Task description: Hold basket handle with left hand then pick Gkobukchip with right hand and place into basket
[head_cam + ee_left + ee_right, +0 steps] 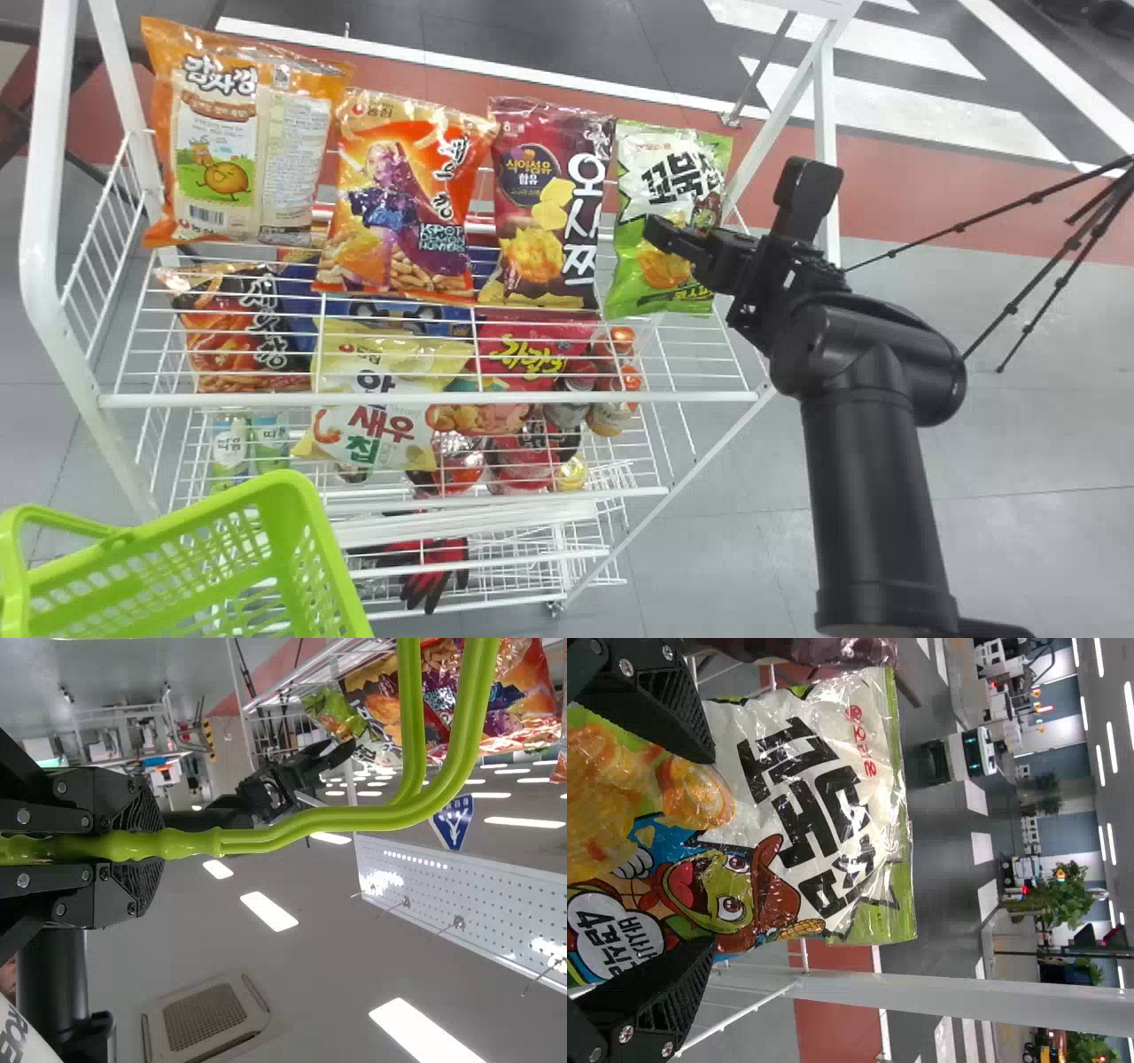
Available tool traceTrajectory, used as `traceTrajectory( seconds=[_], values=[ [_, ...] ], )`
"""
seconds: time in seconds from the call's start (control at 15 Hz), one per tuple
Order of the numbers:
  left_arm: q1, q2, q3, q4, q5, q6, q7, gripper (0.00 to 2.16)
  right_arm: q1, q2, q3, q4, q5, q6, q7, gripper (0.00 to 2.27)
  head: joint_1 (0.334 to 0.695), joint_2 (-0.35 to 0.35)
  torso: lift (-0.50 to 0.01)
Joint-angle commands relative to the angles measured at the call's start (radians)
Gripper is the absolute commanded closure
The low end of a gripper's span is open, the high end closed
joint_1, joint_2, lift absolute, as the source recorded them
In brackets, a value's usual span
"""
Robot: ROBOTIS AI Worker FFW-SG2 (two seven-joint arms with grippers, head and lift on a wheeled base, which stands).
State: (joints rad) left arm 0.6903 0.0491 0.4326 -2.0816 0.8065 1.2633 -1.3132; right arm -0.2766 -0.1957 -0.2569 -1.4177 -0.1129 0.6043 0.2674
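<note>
The Gkobukchip (pixel 660 168) bag stood upright on the white wire rack (pixel 425 400), last in its row at the robot's right, just beside a maroon snack bag (pixel 532 204). The right end effector (pixel 707 850) was released, its 2 fingers spread wide with the lower part of the pack lying across the gap; it had no grip. The left end effector (pixel 159 844) was clenched on the handle (pixel 354 819) of the green basket (pixel 177 523).

The pack would likely be very light, puffed with air, and soft at the belly, with a slick film that could slide if pinched too lightly. The chips inside were probably brittle, so a hard squeeze risked crushing them or bursting a seam. The best hold looked to be across both sides at the middle, 1 finger per side, closing gently until the film bunched; the thin crimped top edge would offer little to grip.
</note>
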Motion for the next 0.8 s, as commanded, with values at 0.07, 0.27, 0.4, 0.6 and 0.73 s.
traceTrajectory(
  seconds=[0.07, 0.27, 0.4, 0.6, 0.73],
  values=[
    [0.000, 0.000, 0.001, -0.003, 0.002, 0.000, -0.001, 2.15, -0.055, -0.002, 0.037, 0.059, 0.027, 0.067, 0.003, 0.15, 0.695, -0.335, 0.000],
    [0.000, 0.002, 0.005, -0.003, 0.005, 0.000, -0.005, 2.15, -0.070, -0.007, 0.050, 0.068, 0.036, 0.104, 0.039, 1.34, 0.695, -0.315, 0.000],
    [0.002, 0.002, 0.005, -0.005, 0.005, 0.000, -0.006, 2.15, -0.055, -0.002, 0.050, 0.057, 0.032, 0.128, 0.027, 2.26, 0.695, -0.307, 0.000],
    [0.002, 0.000, 0.003, -0.005, 0.005, 0.000, -0.006, 2.15, -0.018, 0.001, 0.033, 0.002, 0.030, 0.101, -0.002, 2.26, 0.695, -0.310, 0.000],
    [0.000, 0.000, 0.003, -0.003, 0.005, 0.000, -0.006, 2.15, 0.007, 0.004, 0.031, -0.050, 0.029, 0.088, -0.033, 2.26, 0.695, -0.319, 0.000]
  ],
)
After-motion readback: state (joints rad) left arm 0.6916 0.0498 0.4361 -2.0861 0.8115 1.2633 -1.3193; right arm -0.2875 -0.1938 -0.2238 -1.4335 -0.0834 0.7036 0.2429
